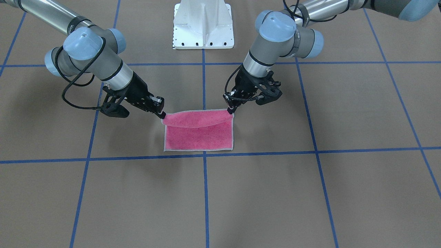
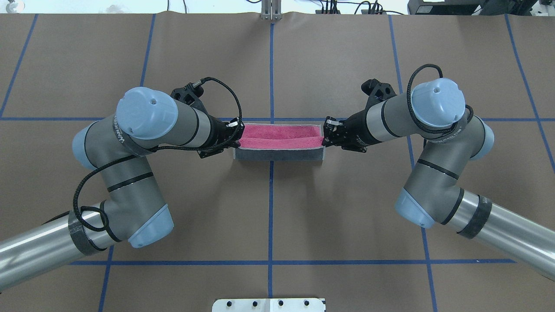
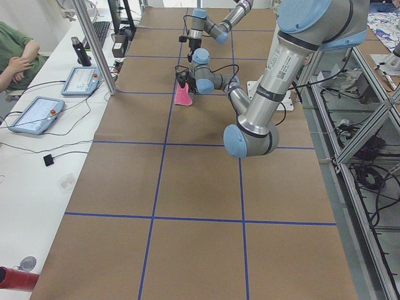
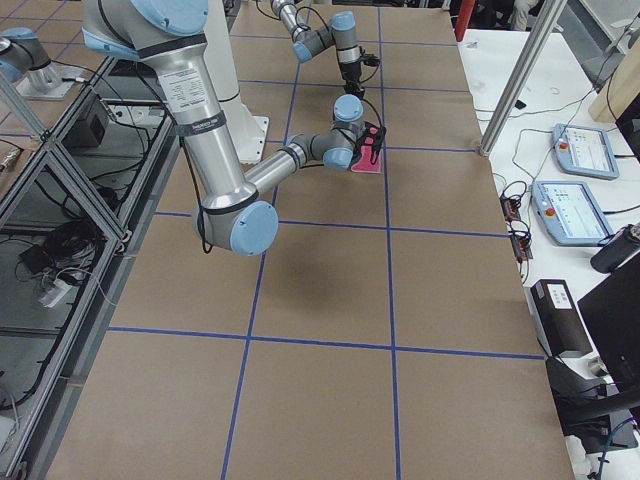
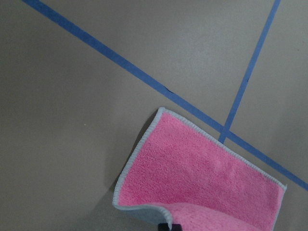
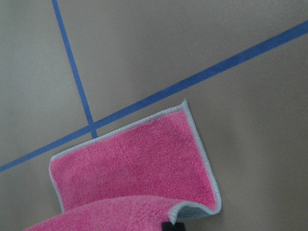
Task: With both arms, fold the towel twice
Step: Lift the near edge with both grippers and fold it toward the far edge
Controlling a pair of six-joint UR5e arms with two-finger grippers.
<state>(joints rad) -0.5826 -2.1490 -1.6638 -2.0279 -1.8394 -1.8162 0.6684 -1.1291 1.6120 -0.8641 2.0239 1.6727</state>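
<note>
Pink side up, the towel (image 1: 200,137) lies mid-table (image 1: 275,193), and each arm has pinched one of its corners nearest the robot: left gripper (image 1: 231,110) clamped on one, right gripper (image 1: 162,115) on the other. That held edge is lifted and sags a bit, running side to side between them. The loose edge lies flat on the far side, away from the robot, just short of a blue tape line (image 1: 275,152). So I'd guess the fold goes straight forward, with neither arm closer.
</note>
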